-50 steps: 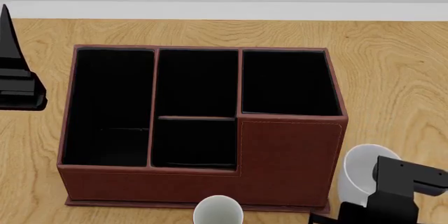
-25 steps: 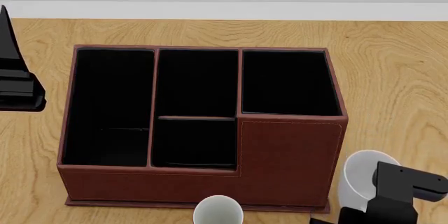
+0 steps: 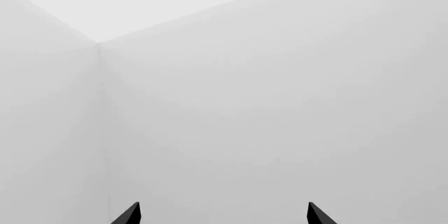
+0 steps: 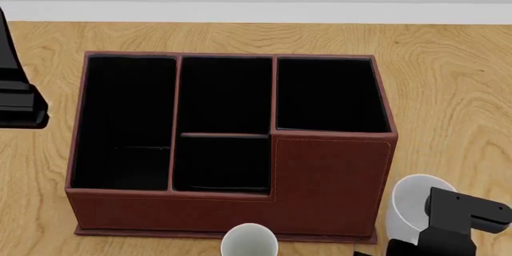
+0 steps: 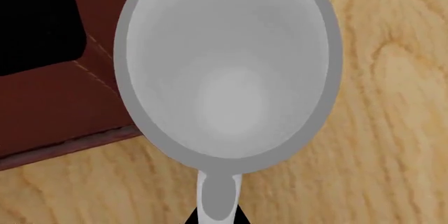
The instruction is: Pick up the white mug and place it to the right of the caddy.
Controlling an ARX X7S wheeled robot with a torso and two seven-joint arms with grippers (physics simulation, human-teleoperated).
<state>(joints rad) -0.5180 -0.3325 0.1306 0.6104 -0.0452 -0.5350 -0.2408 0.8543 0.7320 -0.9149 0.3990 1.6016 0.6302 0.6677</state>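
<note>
Left wrist view: my left fingers [image 3: 224, 217] stand wide apart, facing blank wall.

Head view: white mug [image 4: 409, 205] stands on the bench [image 4: 448, 88] just right of the caddy [image 4: 328, 178].

Right wrist view: my right fingers [image 5: 217, 219] pinch its handle.

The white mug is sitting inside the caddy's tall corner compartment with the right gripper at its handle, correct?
Not quite. The white mug stands on the wooden table, outside the caddy, by its near right corner; the head view shows this, and the right wrist view shows wood grain around the mug. The right gripper is indeed at its handle.
</note>
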